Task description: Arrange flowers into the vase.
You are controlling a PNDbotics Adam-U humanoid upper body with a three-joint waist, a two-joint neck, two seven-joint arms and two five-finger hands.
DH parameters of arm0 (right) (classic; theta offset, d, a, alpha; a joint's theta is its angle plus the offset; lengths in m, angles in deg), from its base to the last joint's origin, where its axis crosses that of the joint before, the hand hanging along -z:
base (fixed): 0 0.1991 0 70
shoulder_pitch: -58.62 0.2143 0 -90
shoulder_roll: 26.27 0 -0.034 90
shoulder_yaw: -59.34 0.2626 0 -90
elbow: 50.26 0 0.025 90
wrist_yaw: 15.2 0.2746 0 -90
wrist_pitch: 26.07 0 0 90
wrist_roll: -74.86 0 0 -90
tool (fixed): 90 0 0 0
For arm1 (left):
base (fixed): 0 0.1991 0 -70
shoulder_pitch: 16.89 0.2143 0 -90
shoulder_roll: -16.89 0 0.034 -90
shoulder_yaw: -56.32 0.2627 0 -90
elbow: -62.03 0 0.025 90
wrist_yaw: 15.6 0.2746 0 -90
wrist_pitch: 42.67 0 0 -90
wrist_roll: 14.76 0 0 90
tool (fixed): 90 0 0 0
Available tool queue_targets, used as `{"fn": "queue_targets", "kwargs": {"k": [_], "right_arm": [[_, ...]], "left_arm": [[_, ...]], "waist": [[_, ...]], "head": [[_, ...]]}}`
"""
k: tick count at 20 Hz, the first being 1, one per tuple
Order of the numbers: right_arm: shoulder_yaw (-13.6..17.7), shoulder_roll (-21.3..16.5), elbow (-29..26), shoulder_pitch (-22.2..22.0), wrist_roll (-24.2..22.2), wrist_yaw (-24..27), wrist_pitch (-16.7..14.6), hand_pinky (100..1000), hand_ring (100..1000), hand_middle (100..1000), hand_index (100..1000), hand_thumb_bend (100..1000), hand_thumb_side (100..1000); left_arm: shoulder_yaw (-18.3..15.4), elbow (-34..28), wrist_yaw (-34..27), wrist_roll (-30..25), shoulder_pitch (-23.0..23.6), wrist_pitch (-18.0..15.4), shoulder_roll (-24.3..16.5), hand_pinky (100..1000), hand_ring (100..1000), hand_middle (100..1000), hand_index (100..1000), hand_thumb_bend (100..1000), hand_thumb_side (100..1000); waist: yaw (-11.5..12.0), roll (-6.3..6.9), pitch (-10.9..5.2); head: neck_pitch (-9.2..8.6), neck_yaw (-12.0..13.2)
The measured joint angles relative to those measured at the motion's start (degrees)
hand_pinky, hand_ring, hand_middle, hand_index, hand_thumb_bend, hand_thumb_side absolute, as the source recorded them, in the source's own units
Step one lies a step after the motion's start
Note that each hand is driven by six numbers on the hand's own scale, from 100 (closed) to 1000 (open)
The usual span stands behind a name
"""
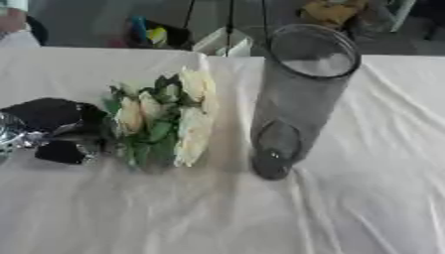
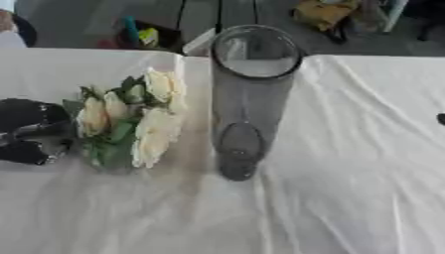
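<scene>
Left eye view, near to far: white tablecloth (image 1: 217, 218) fills the foreground, soft fabric with long creases fanning out to the right. Left hand (image 1: 56, 131) enters at the left edge, black shells with silver joints, partly cut off by the frame. It sits right at the base of the bouquet (image 1: 165, 119), touching or overlapping the stem end; fingers are lost behind the leaves, so cannot tell whether they are curled around the stems or just resting there. Bouquet is cream-white rose-like blooms over green leaves, heads pointing right, toward the vase, stems hidden. Blurred, petals hard to separate. Just right of it, apart from it, stands the vase (image 1: 300, 99): tall grey-tinted glass cylinder, upright on the cloth, round rim open at top, no flowers inside, thick base showing as a dark oval. Right eye view: a small dark speck at the right edge, unidentifiable. Behind the table, blurred clutter on the floor.
</scene>
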Motion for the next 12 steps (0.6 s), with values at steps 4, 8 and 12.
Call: {"fn": "queue_targets", "kwargs": {"k": [4, 8, 12], "right_arm": [[0.00, 0.09, 0.00, -0.03, -0.18, 0.00, -0.03, 788, 930, 314, 495, 100, 974], [0.00, 0.36, 0.00, -0.04, -0.23, 0.00, -0.02, 788, 928, 313, 493, 100, 973], [0.00, 0.42, 0.00, -0.05, -0.40, 0.00, -0.09, 788, 928, 311, 492, 100, 973]], "left_arm": [[-0.25, -0.05, -1.48, -0.33, -0.01, -0.51, 0.01, 718, 864, 948, 1000, 100, 975], [-0.77, -1.46, -3.67, -0.44, -0.11, -0.51, 0.00, 724, 873, 950, 1000, 100, 970], [-1.26, -2.49, -4.82, -0.67, -0.13, 0.33, -0.04, 711, 866, 937, 1000, 100, 967]], "waist": [[0.01, -0.07, 0.13], [0.12, -0.12, 0.13], [0.12, -0.12, 0.13]], "head": [[-0.01, -0.01], [-0.01, -0.01], [-0.01, -0.01]]}}
